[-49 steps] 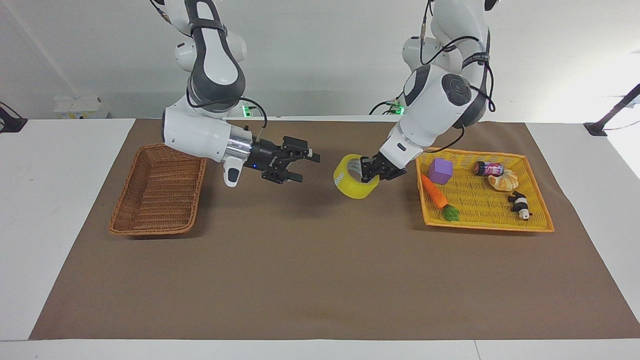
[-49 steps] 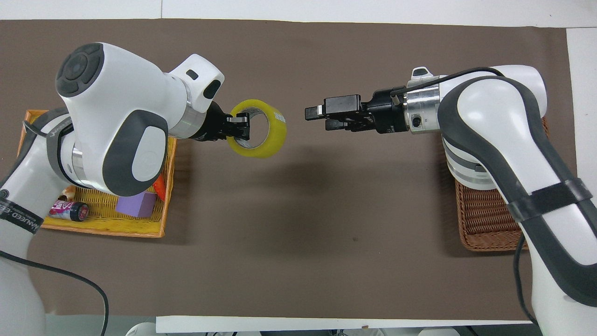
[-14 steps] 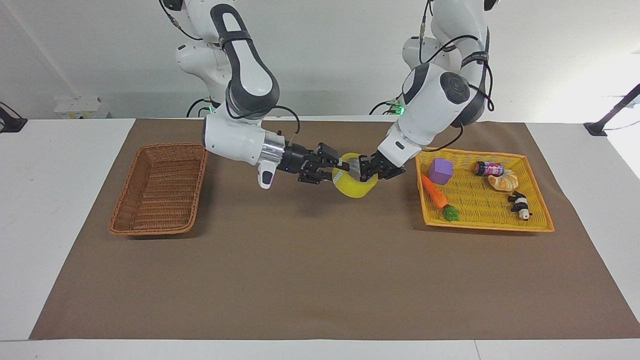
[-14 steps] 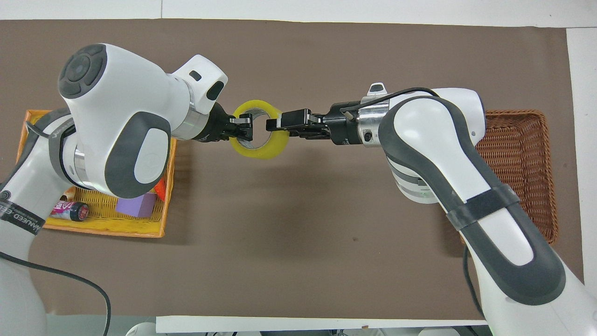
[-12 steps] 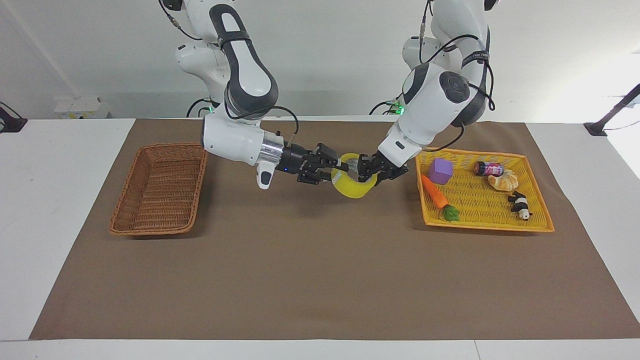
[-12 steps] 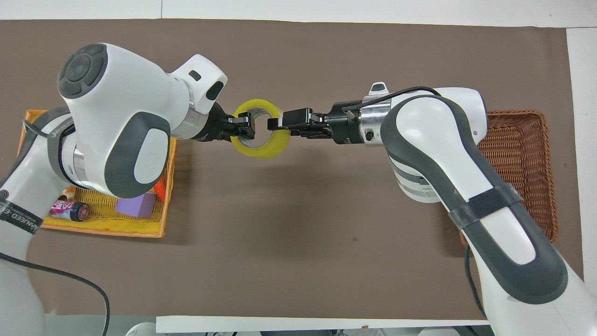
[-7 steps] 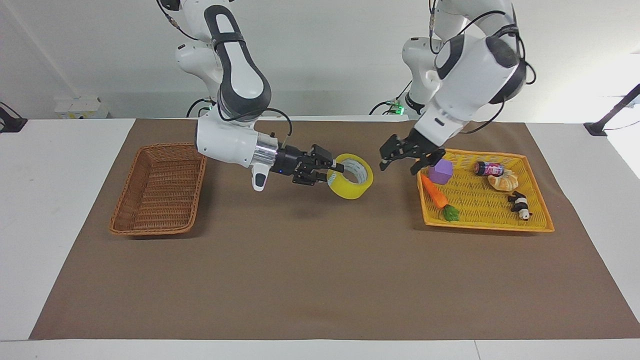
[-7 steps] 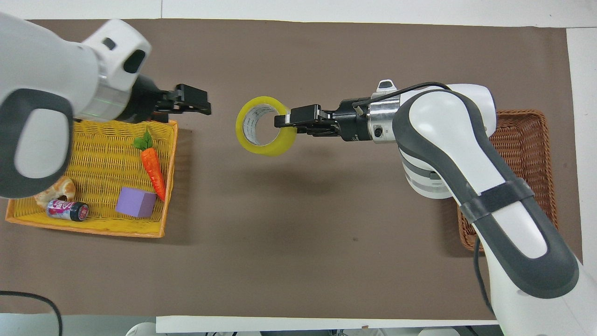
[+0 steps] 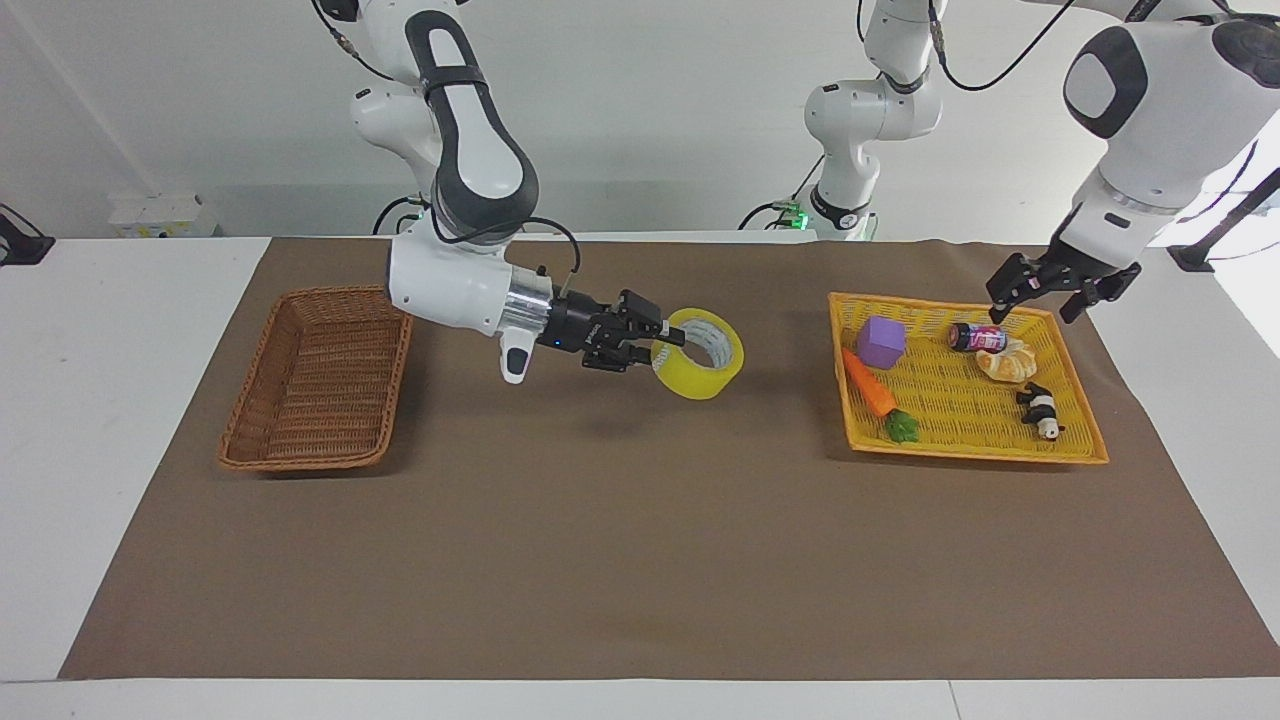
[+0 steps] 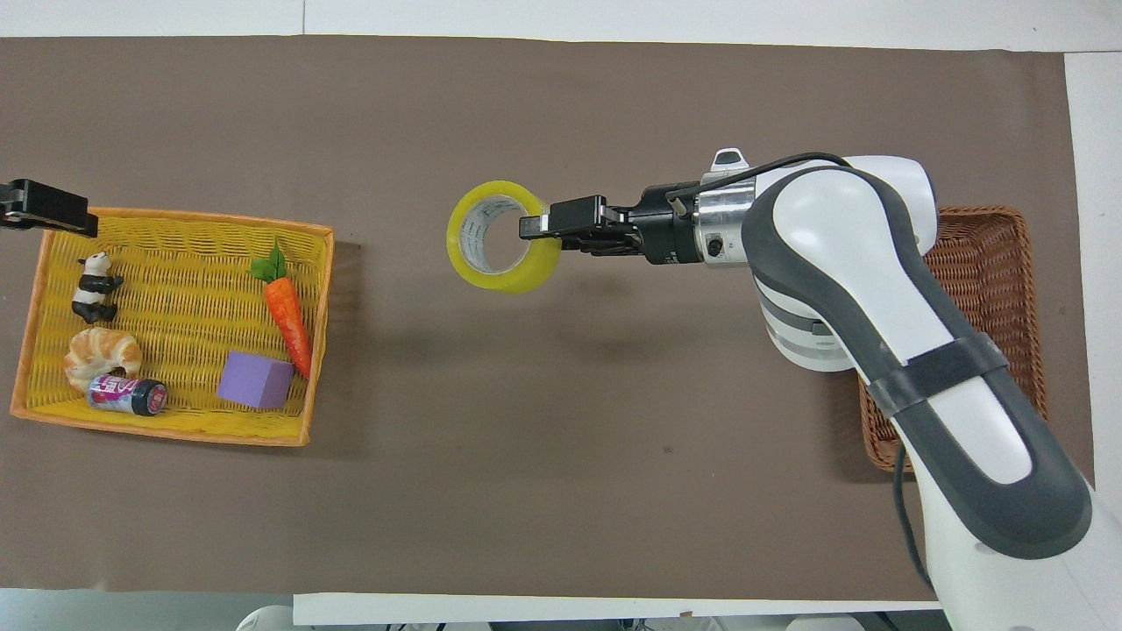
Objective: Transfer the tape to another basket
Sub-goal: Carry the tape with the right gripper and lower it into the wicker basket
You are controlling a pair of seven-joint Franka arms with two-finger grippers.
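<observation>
The yellow tape (image 9: 706,381) (image 10: 503,280) hangs in the air over the mat's middle, its hole tilted upward. My right gripper (image 9: 672,338) (image 10: 532,226) is shut on the roll's rim, one finger inside the core. The brown wicker basket (image 9: 320,390) (image 10: 982,272) sits at the right arm's end of the table with nothing in it, partly covered by the right arm in the overhead view. My left gripper (image 9: 1032,308) (image 10: 53,210) is open and holds nothing, raised over the outer edge of the yellow tray (image 9: 960,400) (image 10: 175,298).
The yellow tray at the left arm's end holds a purple cube (image 9: 880,342) (image 10: 254,379), a carrot (image 9: 870,385) (image 10: 287,311), a small can (image 9: 977,337) (image 10: 127,394), a croissant (image 9: 1007,362) (image 10: 101,350) and a panda figure (image 9: 1040,410) (image 10: 92,285). A brown mat covers the table.
The left gripper opened, let go of the tape and swung away over the yellow tray's outer edge. The right gripper has closed on the tape, taking it over, and has drawn it slightly toward the wicker basket.
</observation>
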